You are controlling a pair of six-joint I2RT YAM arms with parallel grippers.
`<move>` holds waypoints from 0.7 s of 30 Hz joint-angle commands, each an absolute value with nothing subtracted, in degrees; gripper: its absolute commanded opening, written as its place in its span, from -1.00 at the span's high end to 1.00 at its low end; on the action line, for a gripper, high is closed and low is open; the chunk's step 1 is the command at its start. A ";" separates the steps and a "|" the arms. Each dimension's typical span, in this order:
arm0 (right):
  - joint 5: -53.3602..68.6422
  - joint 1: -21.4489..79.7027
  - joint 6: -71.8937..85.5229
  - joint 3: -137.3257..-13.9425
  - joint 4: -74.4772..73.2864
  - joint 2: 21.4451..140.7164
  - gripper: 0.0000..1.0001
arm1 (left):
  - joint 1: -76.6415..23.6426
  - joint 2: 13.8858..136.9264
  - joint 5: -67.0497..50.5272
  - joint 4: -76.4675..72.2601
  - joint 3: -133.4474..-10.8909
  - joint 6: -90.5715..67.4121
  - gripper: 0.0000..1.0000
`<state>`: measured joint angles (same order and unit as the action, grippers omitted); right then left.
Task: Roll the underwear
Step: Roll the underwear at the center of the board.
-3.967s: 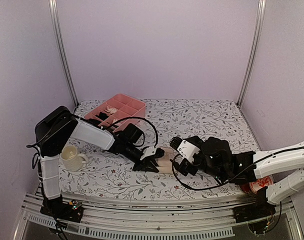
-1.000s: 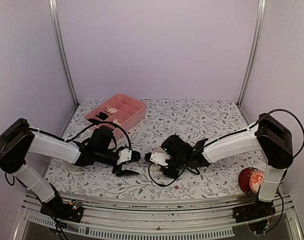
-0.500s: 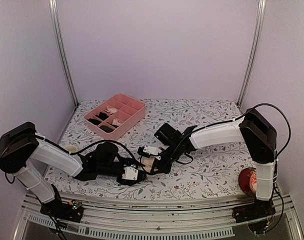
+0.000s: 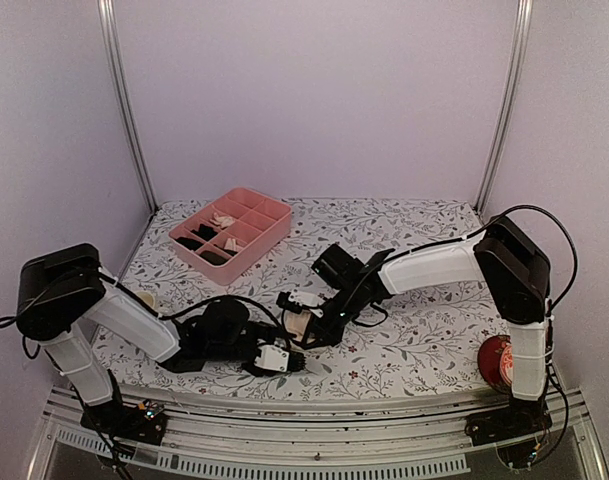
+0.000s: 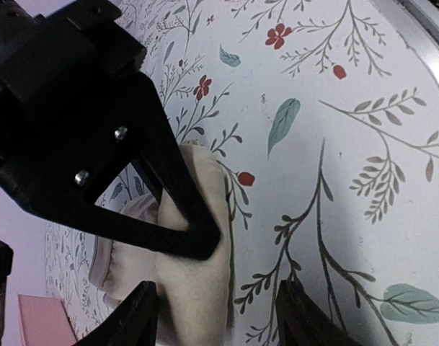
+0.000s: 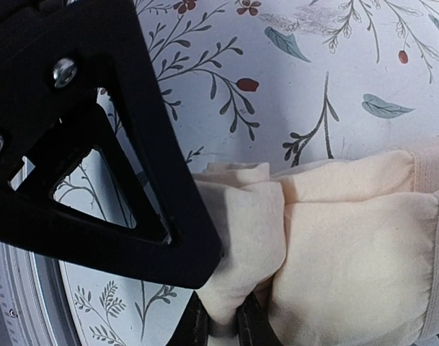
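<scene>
Your left gripper [image 4: 292, 361], its black angular fingers spread apart, straddles the edge of the pale peach underwear [image 6: 349, 252]. The underwear is a soft, puckered bundle folded into plump lobes, lying on the smooth floral-print table [image 4: 424, 345] near its front middle. Your right gripper [image 6: 223, 326] pinches one lobe between closed fingertips.

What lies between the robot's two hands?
The pale peach underwear, bunched on the floral cloth. The top view shows it between the left hand and the right hand; both wrist views show its fabric too.
</scene>
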<state>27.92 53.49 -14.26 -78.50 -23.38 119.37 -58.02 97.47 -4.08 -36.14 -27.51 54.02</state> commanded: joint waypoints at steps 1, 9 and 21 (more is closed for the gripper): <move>27.48 53.85 -13.97 -77.43 -28.87 123.44 0.81 | -58.99 99.78 0.40 -38.51 -27.61 54.76 -0.18; 26.70 53.79 -13.80 -77.39 -28.92 123.49 0.81 | -59.24 103.32 4.10 -38.76 -29.03 55.82 0.01; 19.51 53.49 -13.07 -74.44 -26.67 117.08 0.33 | -59.52 102.16 -2.29 -24.38 -33.14 54.82 0.92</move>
